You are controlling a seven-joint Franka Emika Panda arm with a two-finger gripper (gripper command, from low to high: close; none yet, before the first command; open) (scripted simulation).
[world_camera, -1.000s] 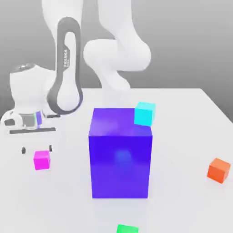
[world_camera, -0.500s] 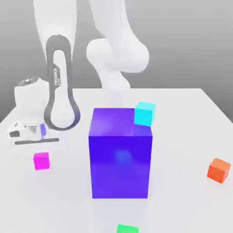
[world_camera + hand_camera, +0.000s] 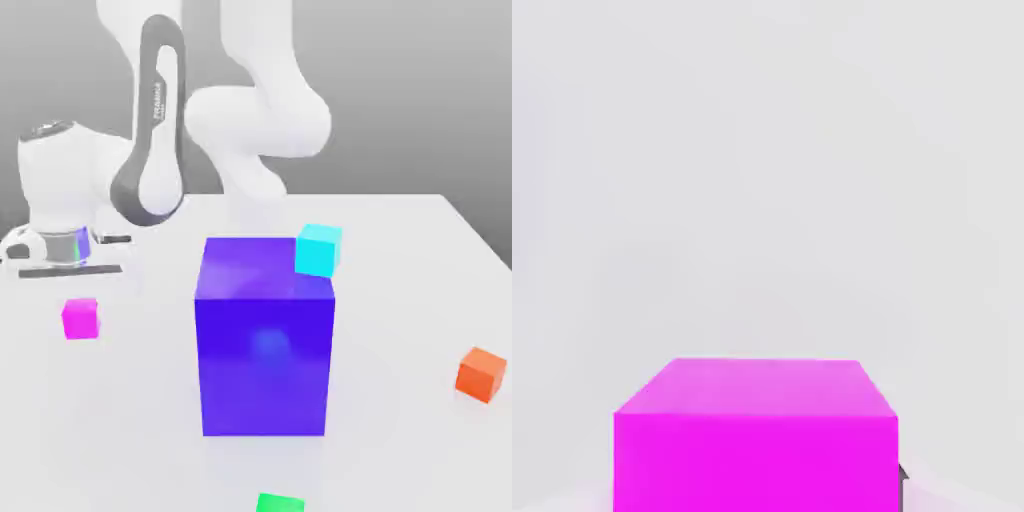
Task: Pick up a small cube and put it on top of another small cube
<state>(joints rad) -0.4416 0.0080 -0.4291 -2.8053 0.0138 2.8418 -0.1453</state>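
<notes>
Pink cube (image 3: 80, 318) hangs just under the robot's hand, above the white surface (image 3: 420, 280), on the exterior view's left. The claw pinches it by two flat sides. It looks light, hard and smooth, so it might slip.

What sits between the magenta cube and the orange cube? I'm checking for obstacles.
In the exterior view, the big blue block stands between the magenta cube and the orange cube.
</notes>
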